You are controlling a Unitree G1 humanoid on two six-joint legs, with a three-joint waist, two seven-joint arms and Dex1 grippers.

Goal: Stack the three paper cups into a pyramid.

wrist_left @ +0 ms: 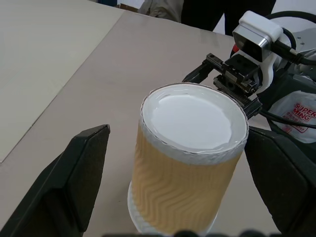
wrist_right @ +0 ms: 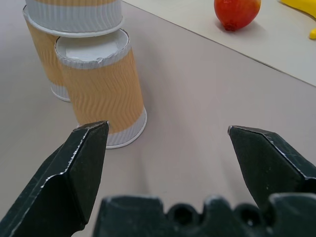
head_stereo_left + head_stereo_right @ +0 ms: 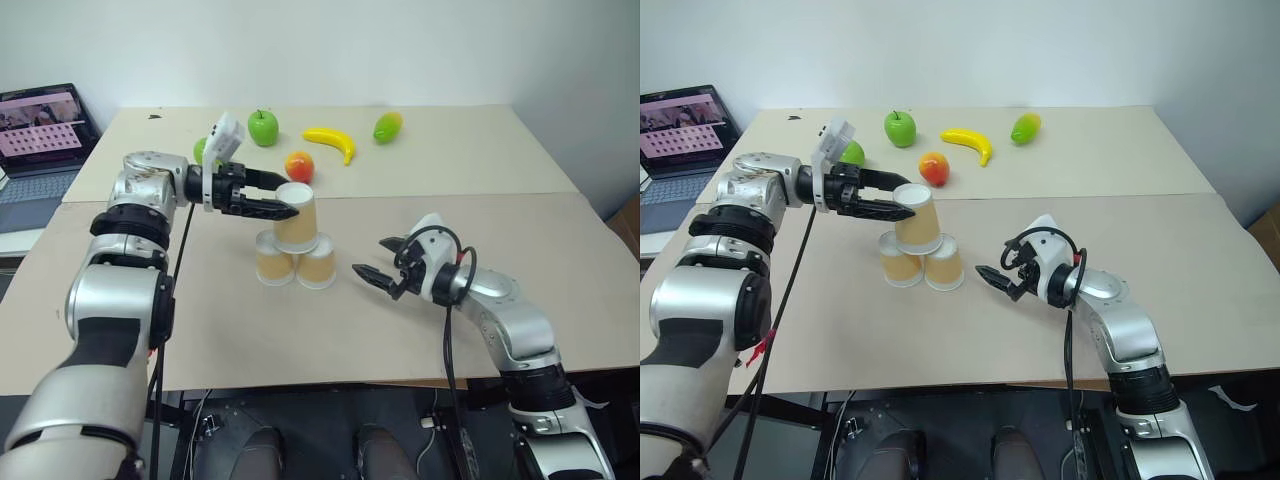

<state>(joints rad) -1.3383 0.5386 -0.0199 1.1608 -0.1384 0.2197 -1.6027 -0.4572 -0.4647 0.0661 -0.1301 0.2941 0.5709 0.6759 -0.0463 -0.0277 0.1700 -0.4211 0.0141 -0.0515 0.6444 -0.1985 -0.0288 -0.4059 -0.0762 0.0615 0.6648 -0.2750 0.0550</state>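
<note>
Top cup: tan ribbed paper cup [image 3: 296, 216], upside down on two like cups [image 3: 296, 264], sits between the left gripper [image 3: 270, 196]'s wide-spread fingers, untouched.
Right gripper [image 3: 378, 258]: spread wide, empty, near the base pair.

Bright, even indoor light, soft shadows under the cups [image 3: 296, 245], wrist-view fingers [image 2: 84, 163] slightly blurred.

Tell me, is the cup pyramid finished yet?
Almost! Two paper cups stand upside down side by side on the table, and the top cup already rests on them. The left gripper is open around the top cup, not squeezing. The right gripper waits open nearby. What's left: pulling the left gripper away without bumping.
</note>
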